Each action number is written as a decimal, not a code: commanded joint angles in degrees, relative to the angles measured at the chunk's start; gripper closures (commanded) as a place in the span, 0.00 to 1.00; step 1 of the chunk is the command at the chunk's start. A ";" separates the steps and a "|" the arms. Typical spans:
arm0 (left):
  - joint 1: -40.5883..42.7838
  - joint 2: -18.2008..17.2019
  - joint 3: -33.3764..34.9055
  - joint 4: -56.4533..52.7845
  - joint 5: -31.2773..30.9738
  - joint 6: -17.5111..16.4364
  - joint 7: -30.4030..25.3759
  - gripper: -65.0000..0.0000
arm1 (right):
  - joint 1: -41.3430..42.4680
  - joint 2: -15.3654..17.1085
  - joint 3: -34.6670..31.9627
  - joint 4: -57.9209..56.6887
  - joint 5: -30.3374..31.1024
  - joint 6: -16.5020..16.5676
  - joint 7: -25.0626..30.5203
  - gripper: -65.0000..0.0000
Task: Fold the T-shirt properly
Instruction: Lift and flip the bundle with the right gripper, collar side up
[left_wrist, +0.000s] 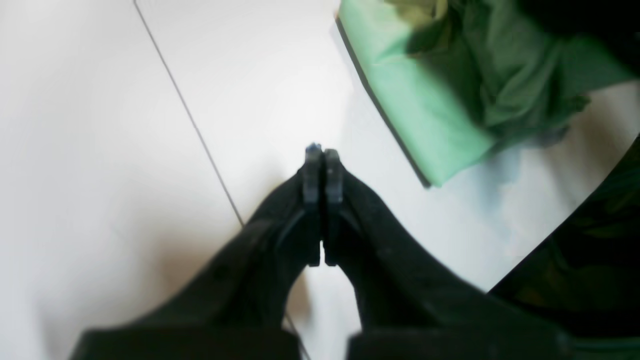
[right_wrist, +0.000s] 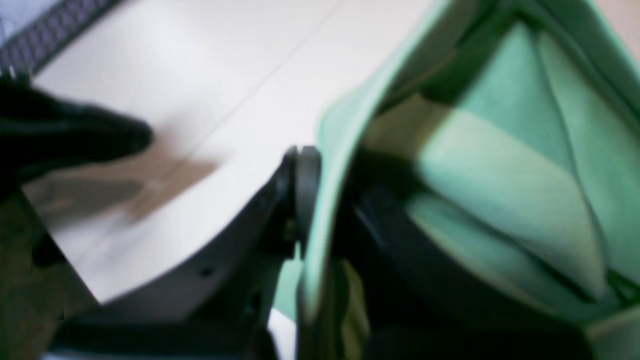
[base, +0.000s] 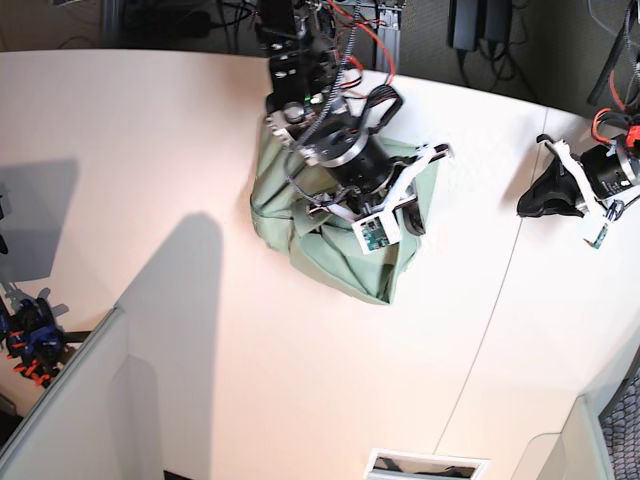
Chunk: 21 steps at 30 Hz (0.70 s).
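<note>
The T-shirt (base: 335, 255) is a pale mint-green bunched heap near the middle of the white table (base: 150, 150). My right gripper (base: 410, 215) sits over its right side. In the right wrist view the right gripper (right_wrist: 327, 170) is shut on a raised edge of the T-shirt (right_wrist: 500, 165), with cloth pinched between the fingers. My left gripper (base: 524, 206) is shut and empty, above bare table to the right of the shirt. In the left wrist view the left gripper (left_wrist: 322, 152) has its pads pressed together, and a folded corner of the T-shirt (left_wrist: 430, 115) lies at the upper right.
A thin seam (base: 500, 300) runs across the table between the shirt and the left arm; it also shows in the left wrist view (left_wrist: 190, 115). A white slotted box (base: 425, 465) sits at the front edge. Cables and equipment (base: 470, 30) lie behind the table. Clamps (base: 30, 340) stand at the left.
</note>
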 joint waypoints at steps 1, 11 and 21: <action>-0.59 -0.76 -0.37 1.05 -1.14 -1.30 -1.20 1.00 | 1.66 -0.70 -1.33 -0.52 -0.20 0.11 1.92 1.00; -0.59 -0.76 -0.37 1.05 -1.77 -1.30 -0.90 1.00 | 2.27 -0.74 -8.44 -5.55 4.52 0.09 1.90 0.35; -0.59 -0.76 -0.35 1.20 -3.93 -1.30 0.74 1.00 | 3.76 -0.63 -3.89 -0.33 -2.45 -3.08 2.08 0.57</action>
